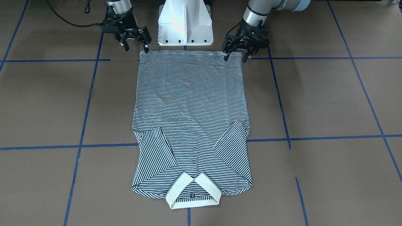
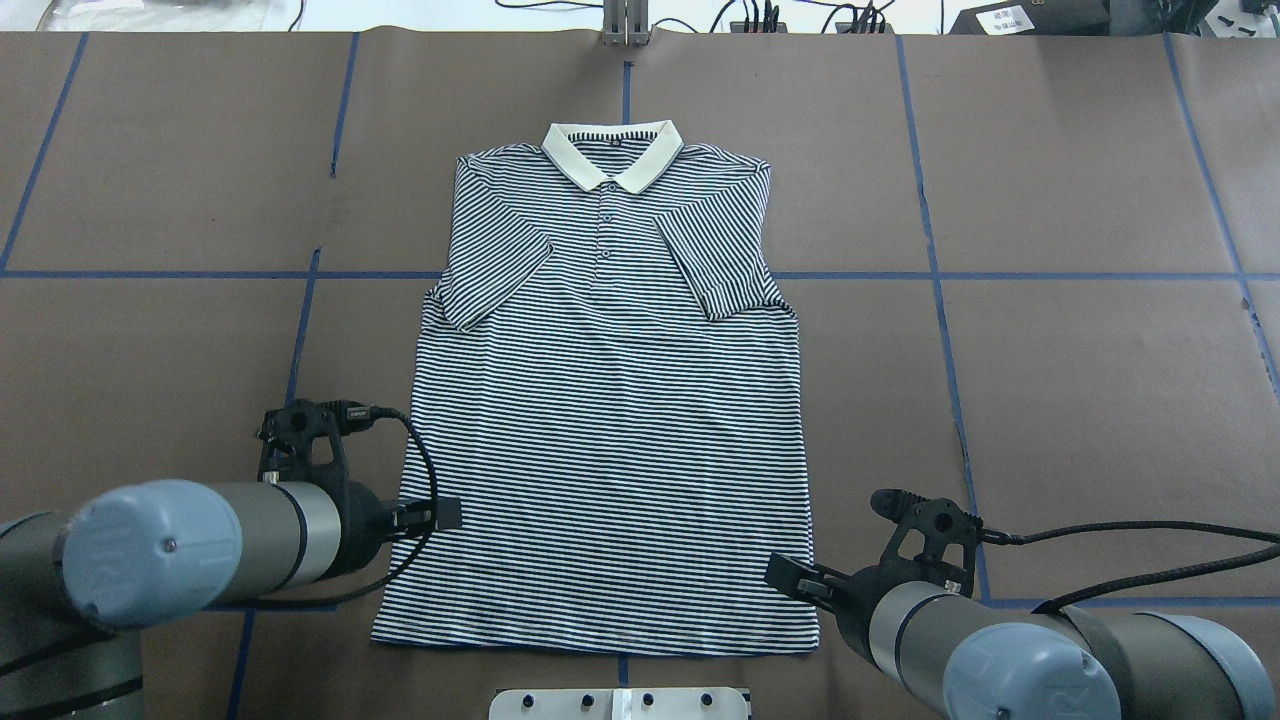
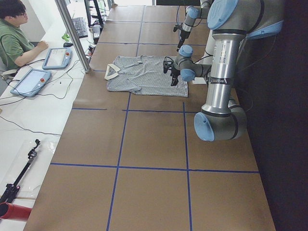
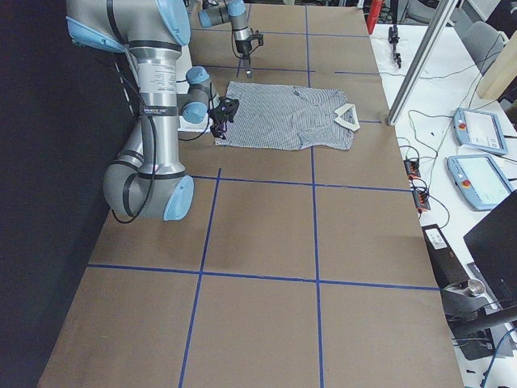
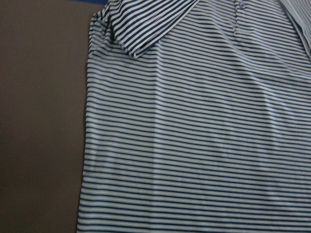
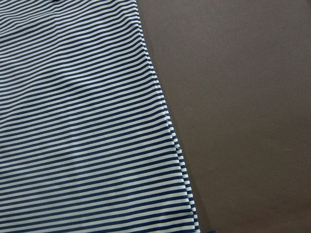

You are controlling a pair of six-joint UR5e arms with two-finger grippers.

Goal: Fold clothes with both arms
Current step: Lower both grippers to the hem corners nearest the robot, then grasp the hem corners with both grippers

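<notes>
Broadly, the scene is taken up by a brown-covered table (image 1: 329,100), which is divided into large squares by blue tape lines (image 1: 314,138). At its middle a striped polo shirt (image 1: 191,103) is laid flat and face up, with the hem turned toward the robot and the collar toward the far edge. The hem is flanked by the two arms: the left arm (image 2: 180,545) is seen beside one hem corner and the right arm (image 2: 1050,660) beside the other. Between them, just behind the hem, a white pedestal base (image 1: 185,22) is fixed to the table.

The left gripper (image 1: 235,58) is held with its fingers spread wide; one fingertip is placed over the striped cloth and the other just outside the shirt's side edge, so the hem corner is straddled. The right gripper (image 1: 136,48) is likewise spread wide, with its nearer fingertip just beside the opposite hem corner. The cloth is not touched by either one. Nothing is clamped by either pair of fingers.

Both short sleeves (image 1: 160,150) are folded inward across the chest. The cream collar (image 1: 179,191) is spread open above the placket, along which small buttons (image 1: 194,161) are lined up.
</notes>
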